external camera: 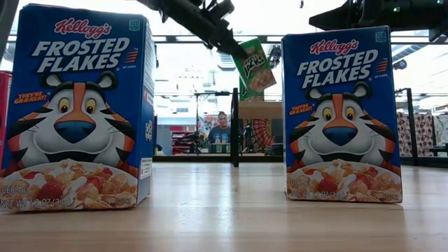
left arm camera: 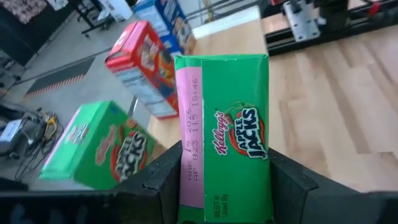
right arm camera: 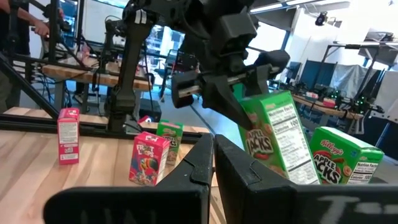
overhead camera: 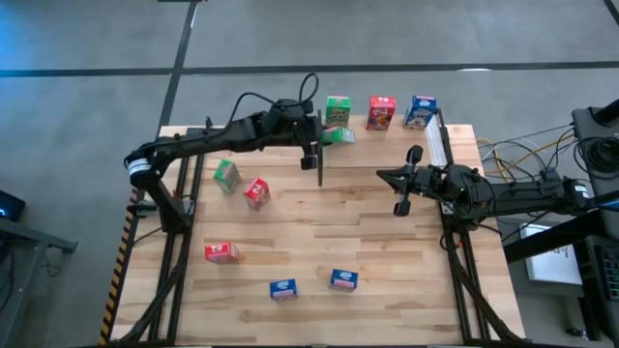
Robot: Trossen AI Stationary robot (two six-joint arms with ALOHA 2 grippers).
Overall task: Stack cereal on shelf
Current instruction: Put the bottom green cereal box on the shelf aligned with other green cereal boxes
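Note:
My left gripper is near the table's far edge, shut on a green Apple Jacks box. It holds the box in the air, just above the shelf. On the shelf stand a green box, a red box and a blue box. Loose on the tabletop are a green box, two red boxes and two blue boxes. My right gripper hangs shut over the table's right half, touching nothing. My left gripper pinches the green box between its two fingers, one on each side of the box's end nearest the wrist. It reaches in from the table's left, slanting down. The box is lifted clear and tilted, its free end pointing toward the shelf.
A white strip lies along the table's right far corner. Black frame posts stand at the table's edges. The two blue boxes fill the low view's foreground. A person sits far behind the table.

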